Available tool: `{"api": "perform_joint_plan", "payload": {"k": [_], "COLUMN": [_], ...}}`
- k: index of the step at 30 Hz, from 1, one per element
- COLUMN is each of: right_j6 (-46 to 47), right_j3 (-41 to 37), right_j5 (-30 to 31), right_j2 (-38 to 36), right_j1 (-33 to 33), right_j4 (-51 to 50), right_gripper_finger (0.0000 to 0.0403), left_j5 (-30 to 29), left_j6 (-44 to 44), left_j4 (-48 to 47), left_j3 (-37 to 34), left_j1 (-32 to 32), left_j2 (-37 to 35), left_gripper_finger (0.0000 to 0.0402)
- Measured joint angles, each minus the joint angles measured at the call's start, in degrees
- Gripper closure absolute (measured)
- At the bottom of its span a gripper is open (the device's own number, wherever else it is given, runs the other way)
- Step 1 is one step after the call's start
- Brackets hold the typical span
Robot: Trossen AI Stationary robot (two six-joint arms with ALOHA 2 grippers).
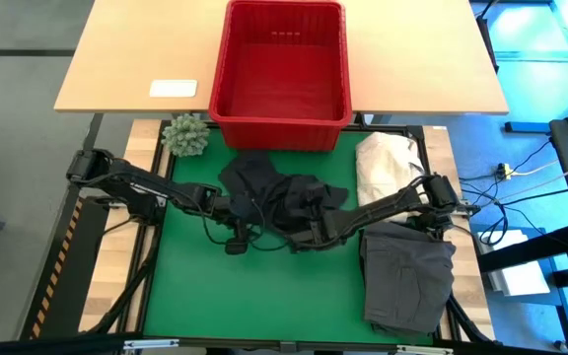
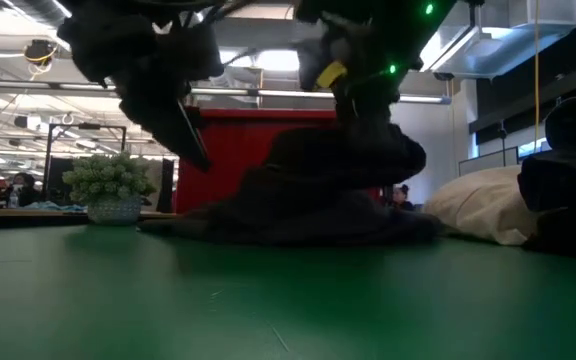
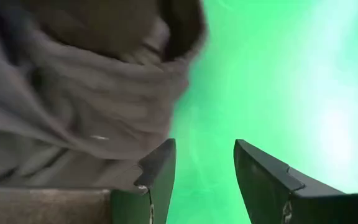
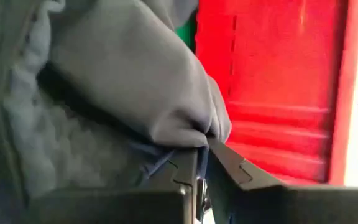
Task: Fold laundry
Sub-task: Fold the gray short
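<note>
One dark grey folded cloth garment (image 1: 407, 276) lies right of the crumpled black cloth garment (image 1: 274, 197), so more folding looks left. The right gripper (image 4: 202, 163) pinches that black garment; the left gripper (image 3: 204, 165) beside it is open and empty.

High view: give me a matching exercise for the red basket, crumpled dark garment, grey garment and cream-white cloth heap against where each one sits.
Things:
1. red basket
2. crumpled dark garment
3. grey garment
4. cream-white cloth heap

Places:
A. middle of the green mat, pinched by the right gripper
B. near right corner, lying flat
C. on the wooden table beyond the mat
D. right edge, between the basket and the grey garment

Pairs: 1-C, 2-A, 3-B, 4-D
</note>
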Motion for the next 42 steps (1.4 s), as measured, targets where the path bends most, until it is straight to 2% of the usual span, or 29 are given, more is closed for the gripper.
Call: {"api": "perform_joint_plan", "payload": {"k": [7, 11, 19, 23, 27, 32, 37, 42], "right_j6": [-4.82, -6.04, -5.61, -2.14, 2.20, 3.41, 3.44, 5.89], "right_j3": [2.56, 3.43, 3.39, 3.37, 3.33, 3.33, 3.26, 3.26], "right_j5": [-2.13, -6.87, -17.38, -24.78, -32.35, -39.69, -42.19, -41.94], "right_j2": [0.00, -0.02, -0.02, -0.02, 0.15, 1.82, 4.05, 4.80], "right_j1": [2.88, 3.06, 3.08, 3.11, 3.11, 3.11, 3.09, 3.09], "right_j4": [2.52, 4.00, 8.39, 8.46, 7.92, 7.83, 4.90, 2.26], "right_gripper_finger": [0.0379, 0.0363, 0.0255, 0.0198, 0.0162, 0.0151, 0.0151, 0.0151], "left_j5": [-5.89, -7.25, -11.33, -15.81, -15.75, -15.72, -16.54, -17.17], "left_j6": [0.02, 0.02, -0.32, -0.50, -0.55, -0.57, -0.62, -0.70], "left_j4": [-0.03, -0.07, -0.06, 0.00, 1.10, 2.80, 3.20, 4.56], "left_j3": [0.00, 0.00, 0.00, 0.00, 0.00, 0.00, 0.00, 0.00], "left_j1": [-0.11, -0.11, -0.53, -1.31, -1.89, -1.90, -1.92, -1.88], "left_j2": [-2.57, -2.69, -2.69, -2.69, -2.69, -2.69, -2.63, -0.86], "left_gripper_finger": [0.0246, 0.0246, 0.0246, 0.0246, 0.0246, 0.0246, 0.0246, 0.0246]}}
